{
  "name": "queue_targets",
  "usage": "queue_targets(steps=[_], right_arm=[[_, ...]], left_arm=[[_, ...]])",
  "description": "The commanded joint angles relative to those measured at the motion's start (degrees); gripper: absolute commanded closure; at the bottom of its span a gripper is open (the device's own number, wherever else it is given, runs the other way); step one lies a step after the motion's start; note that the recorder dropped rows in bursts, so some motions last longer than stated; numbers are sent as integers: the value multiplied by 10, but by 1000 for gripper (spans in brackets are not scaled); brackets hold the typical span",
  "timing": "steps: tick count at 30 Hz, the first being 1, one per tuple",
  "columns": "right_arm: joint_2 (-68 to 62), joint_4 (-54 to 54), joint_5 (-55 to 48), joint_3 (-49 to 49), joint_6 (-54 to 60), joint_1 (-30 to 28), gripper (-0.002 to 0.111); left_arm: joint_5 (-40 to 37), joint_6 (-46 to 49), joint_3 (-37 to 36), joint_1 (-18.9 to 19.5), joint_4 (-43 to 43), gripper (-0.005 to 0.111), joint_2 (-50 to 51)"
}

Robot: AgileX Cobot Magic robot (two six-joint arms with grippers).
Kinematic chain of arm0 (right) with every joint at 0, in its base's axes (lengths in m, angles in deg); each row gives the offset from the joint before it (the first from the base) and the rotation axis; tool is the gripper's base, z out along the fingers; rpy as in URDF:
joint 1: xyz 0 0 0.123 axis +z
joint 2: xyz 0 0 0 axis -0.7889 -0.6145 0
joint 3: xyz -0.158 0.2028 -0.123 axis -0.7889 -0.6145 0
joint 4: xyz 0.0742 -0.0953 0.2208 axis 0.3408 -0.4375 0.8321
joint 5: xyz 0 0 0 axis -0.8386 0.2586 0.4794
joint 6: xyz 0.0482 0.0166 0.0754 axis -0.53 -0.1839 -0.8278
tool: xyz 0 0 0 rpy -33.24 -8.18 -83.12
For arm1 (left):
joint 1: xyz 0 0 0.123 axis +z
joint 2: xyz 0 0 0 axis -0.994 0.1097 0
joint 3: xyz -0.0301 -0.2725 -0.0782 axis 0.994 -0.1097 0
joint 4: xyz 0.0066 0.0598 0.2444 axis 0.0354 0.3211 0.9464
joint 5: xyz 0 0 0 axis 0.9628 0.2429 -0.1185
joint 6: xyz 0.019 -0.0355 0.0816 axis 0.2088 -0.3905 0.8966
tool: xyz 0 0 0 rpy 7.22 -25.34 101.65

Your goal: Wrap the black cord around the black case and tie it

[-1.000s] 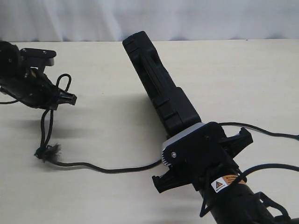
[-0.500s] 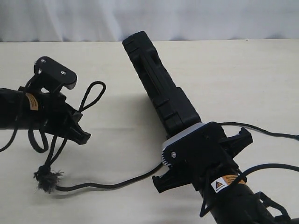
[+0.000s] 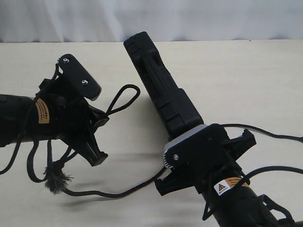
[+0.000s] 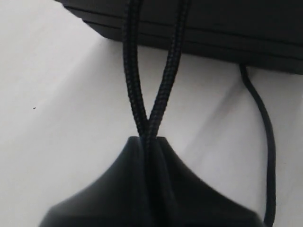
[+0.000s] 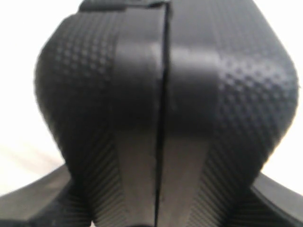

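Note:
The black case stands on its long edge, running from mid-table toward the far side. My right gripper is shut on its near end. In the right wrist view the textured case fills the frame between the fingers. My left gripper hovers left of the case, shut on the black cord, whose loop sticks out toward the case. In the left wrist view two braided strands rise from the shut tip to the case. The frayed tuft hangs low; the cord trails to the case's near end.
The beige table ends at a white backdrop behind the case. The other part of the black cord lies on the table at the right, beside my right arm.
My left gripper has moved right and nearer to the case, carrying the cord loop with it. The frayed tuft was dragged right. The right gripper and case stayed still.

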Motion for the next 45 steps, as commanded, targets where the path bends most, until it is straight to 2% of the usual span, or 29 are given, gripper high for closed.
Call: queue_targets(steps=[1, 3, 10, 14, 26, 35, 40, 45], right_arm=[[-4, 9, -59, -7, 2, -3, 104], [-4, 7, -59, -7, 2, -3, 104], [-4, 7, -59, -7, 2, -3, 104], [-4, 7, -60, -7, 2, -3, 104], [-4, 7, -60, -7, 2, -3, 104], [-4, 7, -62, -7, 2, -3, 104], [-4, 5, -71, -7, 2, -3, 104], [-4, 5, -78, -7, 7, -3, 104]], left_arm=[[6, 3, 3, -18, 1, 107, 3], [-15, 1, 17, -18, -3, 107, 3], [-171, 1, 104, -18, -51, 107, 3], [-217, 1, 132, -18, -60, 107, 5], [-393, 1, 254, -12, -60, 107, 118], [-416, 1, 314, -12, -76, 107, 122], [-382, 2, 314, -12, -76, 107, 133], [-316, 2, 314, -12, -79, 107, 135]])
